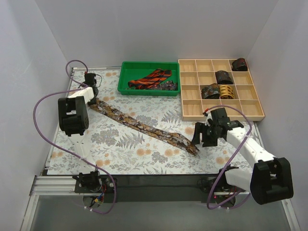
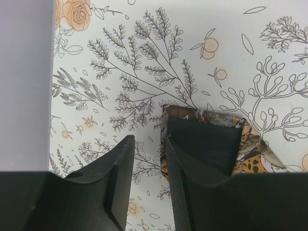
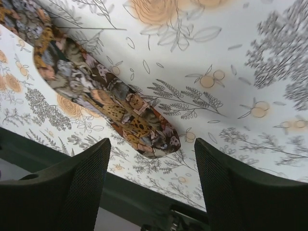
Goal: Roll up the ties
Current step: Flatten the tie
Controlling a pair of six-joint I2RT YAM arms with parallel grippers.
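Brown-gold mottled fabric tie lies flat for rolling; right hand apart over its tip, left hand narrowly apart at other end

Long dark tie, brown-gold spots: not rolled, flat on tabletop, slanting from far left to near right. Red-black striped tie: loose heap in green bin. Four rolled ties: small coils in wooden tray, each in own box. Three dark, gold one beside dark one.
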